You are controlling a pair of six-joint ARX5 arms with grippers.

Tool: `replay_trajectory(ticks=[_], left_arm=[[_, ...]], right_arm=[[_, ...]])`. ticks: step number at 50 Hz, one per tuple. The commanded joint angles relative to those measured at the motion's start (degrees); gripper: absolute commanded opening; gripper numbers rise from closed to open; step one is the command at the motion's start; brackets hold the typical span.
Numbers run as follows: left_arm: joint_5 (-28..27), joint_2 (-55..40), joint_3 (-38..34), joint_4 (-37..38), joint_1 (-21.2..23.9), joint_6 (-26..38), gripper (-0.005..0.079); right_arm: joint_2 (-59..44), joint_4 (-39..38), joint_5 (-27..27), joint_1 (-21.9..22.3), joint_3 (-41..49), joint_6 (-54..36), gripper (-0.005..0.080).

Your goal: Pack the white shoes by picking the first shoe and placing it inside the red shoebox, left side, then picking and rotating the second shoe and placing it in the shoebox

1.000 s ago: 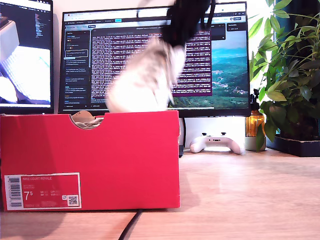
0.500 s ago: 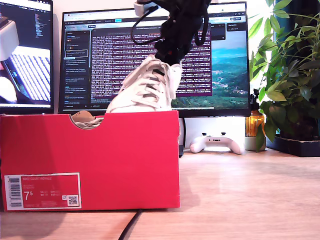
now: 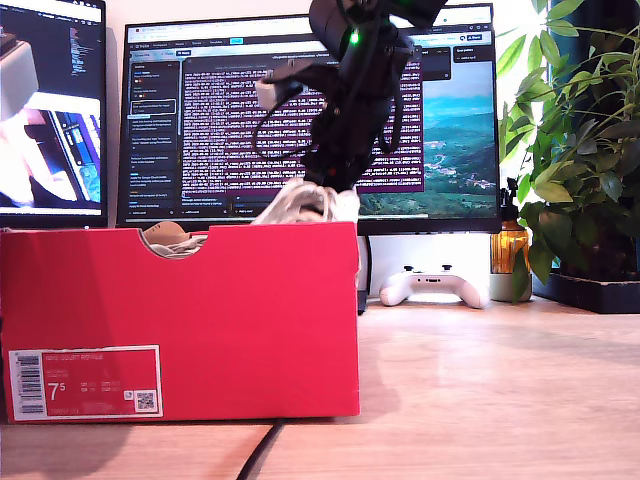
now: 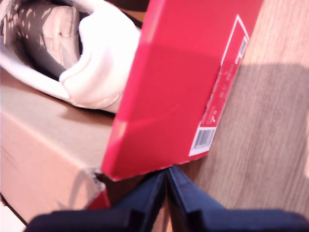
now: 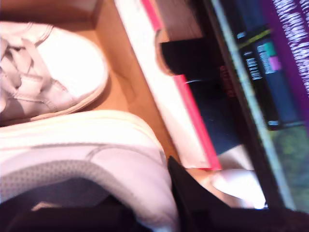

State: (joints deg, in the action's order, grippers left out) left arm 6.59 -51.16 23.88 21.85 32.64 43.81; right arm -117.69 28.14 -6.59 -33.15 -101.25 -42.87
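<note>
The red shoebox (image 3: pixel 180 320) stands on the desk at the exterior view's left, label side toward that camera. My second gripper (image 3: pixel 335 188) comes down from above and is shut on the heel of a white shoe (image 3: pixel 300 205), whose laces just top the box rim. In the second wrist view the held shoe (image 5: pixel 96 159) lies beside another white shoe (image 5: pixel 53 77) on the box floor. My first gripper (image 4: pixel 166 193) is shut with nothing between its fingers, outside the shoebox (image 4: pixel 178 87) near its labelled wall. A white shoe heel (image 4: pixel 96 63) shows inside.
A white game controller (image 3: pixel 432 285) lies on the wooden desk behind the box. Two monitors (image 3: pixel 300 110) fill the back. A plant (image 3: pixel 580 150) and an amber bottle (image 3: pixel 509 250) stand at the exterior view's right. A black cable (image 3: pixel 262 450) runs under the box front.
My second gripper has come down with the white shoe, which stood tilted well above the rim and now sits mostly inside the box.
</note>
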Motion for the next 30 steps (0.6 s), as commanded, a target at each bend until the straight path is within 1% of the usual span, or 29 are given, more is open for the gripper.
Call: replay_trajectory(ticks=[1, 7, 10, 14, 18, 21, 30], left_arm=[[-0.2, -0.22, 0.55, -0.48, 0.15, -0.33, -0.0011], [-0.2, -0.22, 0.55, -0.46, 0.15, -0.33, -0.0011], [-0.2, -0.22, 0.55, -0.46, 0.15, -0.33, -0.0011], [-0.2, -0.22, 0.55, -0.46, 0.15, -0.33, -0.0011], [-0.2, -0.22, 0.55, -0.46, 0.15, -0.33, -0.0011], [-0.2, -0.22, 0.55, -0.46, 0.15, -0.33, -0.0011], [-0.2, -0.22, 0.55, -0.46, 0.15, -0.33, -0.0011]], right_arm=[[-1.73, -0.92, 0.72, -0.7, -0.85, 0.94, -0.0011], [-2.4, -1.31, 1.16, -0.7, -0.85, 0.92, -0.0009], [-2.49, -1.33, 1.22, -0.7, -0.85, 0.94, 0.0014], [-2.54, -1.38, 1.92, -0.7, -0.85, 0.98, 0.0097], [-2.56, -1.92, 2.12, -0.72, -0.85, 1.4, 0.0231], [-2.56, -2.95, 1.99, -0.87, -0.85, 2.51, 0.0287], [-2.56, -4.42, 0.9, -0.96, -0.85, 2.36, 0.0291]])
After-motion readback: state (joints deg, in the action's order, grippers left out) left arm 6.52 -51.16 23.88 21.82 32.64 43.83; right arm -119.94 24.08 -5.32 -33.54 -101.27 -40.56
